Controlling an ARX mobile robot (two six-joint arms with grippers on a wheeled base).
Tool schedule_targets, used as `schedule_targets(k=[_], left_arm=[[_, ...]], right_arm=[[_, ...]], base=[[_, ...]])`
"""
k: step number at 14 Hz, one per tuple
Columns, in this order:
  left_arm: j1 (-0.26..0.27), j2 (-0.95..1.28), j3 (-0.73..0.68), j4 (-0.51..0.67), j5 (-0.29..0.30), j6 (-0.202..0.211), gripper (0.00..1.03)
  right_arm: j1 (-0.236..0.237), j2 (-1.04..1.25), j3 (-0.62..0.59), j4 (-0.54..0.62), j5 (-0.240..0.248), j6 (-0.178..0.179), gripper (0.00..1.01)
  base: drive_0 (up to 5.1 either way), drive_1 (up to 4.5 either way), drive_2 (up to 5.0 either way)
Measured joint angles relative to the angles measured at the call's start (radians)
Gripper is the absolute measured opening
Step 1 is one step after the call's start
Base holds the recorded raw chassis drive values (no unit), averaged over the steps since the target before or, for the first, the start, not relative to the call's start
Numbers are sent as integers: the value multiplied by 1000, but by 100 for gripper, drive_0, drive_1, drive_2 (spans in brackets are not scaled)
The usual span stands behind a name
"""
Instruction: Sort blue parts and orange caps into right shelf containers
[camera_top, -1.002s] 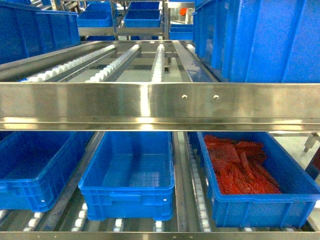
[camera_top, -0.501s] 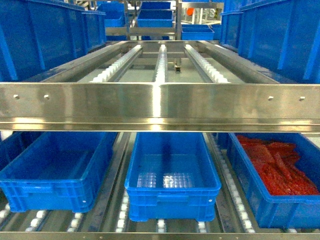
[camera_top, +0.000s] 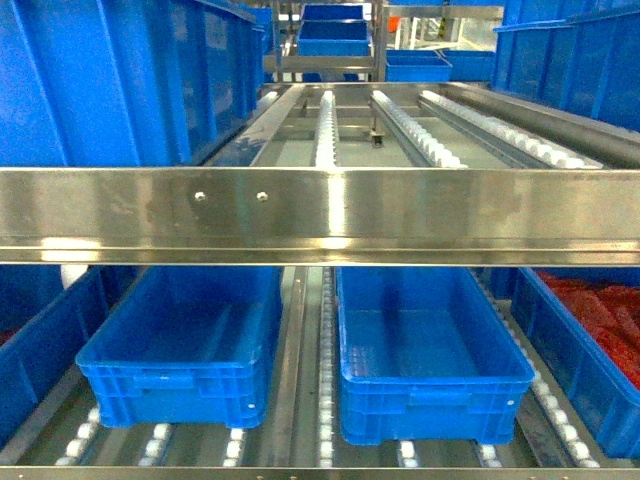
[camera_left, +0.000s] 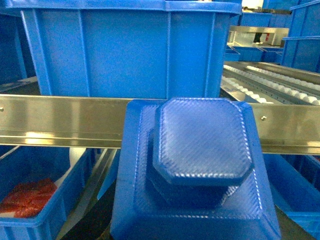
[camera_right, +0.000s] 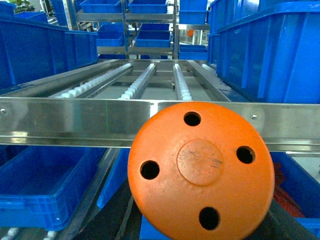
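Observation:
A blue part (camera_left: 200, 150), a square base with an octagonal raised top, fills the left wrist view; my left gripper (camera_left: 195, 227) is shut on it, its dark fingers showing at the part's lower left and lower right. A round orange cap (camera_right: 201, 167) with several holes fills the right wrist view, and my right gripper (camera_right: 200, 222) is shut on it, dark fingers showing below. Two empty right shelf containers (camera_top: 180, 395) (camera_top: 430, 400) sit on the lower rollers in the head view. Neither gripper shows in that view.
A steel front rail (camera_top: 320, 215) crosses the shelf between the two levels. A crate of red pieces (camera_top: 565, 350) stands at the lower right. A tall blue crate (camera_top: 100, 80) sits upper left beside white roller tracks (camera_top: 325, 130). Another crate with red pieces (camera_left: 27, 200) lies lower left.
The head view has swung left: the shelf and its crates have slid to the right in the picture, and the crate of red pieces now sits at the right edge.

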Motion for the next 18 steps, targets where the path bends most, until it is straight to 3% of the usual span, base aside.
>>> schedule_targets(k=[4, 18], left_arm=[[0, 0, 0, 2, 0, 0, 42], [0, 0, 0, 4, 1, 0, 42]], right_arm=[[0, 0, 0, 2, 0, 0, 43], [0, 0, 0, 0, 0, 0, 43]], base=[[-492, 253, 253], [0, 0, 0]])
